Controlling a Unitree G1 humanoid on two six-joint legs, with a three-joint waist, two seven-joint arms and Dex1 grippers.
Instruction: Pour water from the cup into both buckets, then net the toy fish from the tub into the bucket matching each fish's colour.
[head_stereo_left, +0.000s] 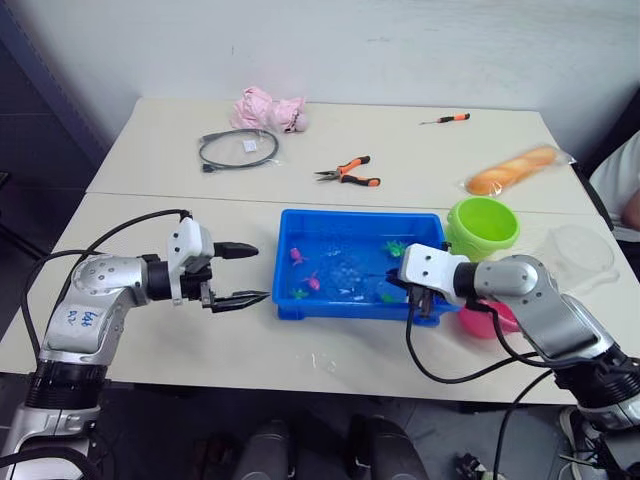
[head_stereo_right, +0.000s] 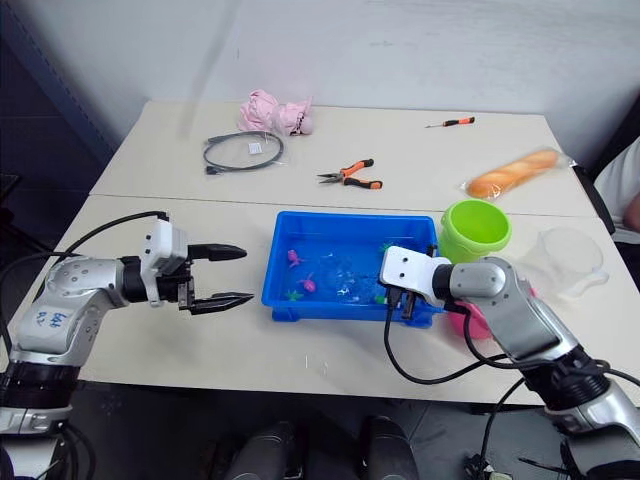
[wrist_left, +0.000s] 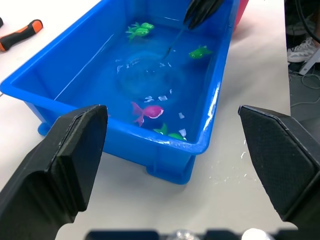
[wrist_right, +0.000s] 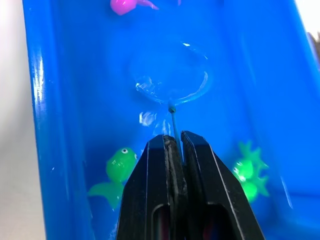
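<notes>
Closest in, the right hand (wrist_right: 172, 142) is clamped on the net (wrist_right: 172, 82) handle, hoop sunk in the tub (head_stereo_left: 290, 300) near the desk's front edge, long axis running from the fingers toward the tub's left end. Thin handle could twist in that pinch, or the hoop could push fish aside. Left hand (head_stereo_left: 240, 274) hangs spread wide beside the tub, holding nothing

Right end effector (wrist_right: 173, 145) pinching net (wrist_right: 172, 80) handle, hoop in tub (wrist_right: 60, 100) water
</notes>
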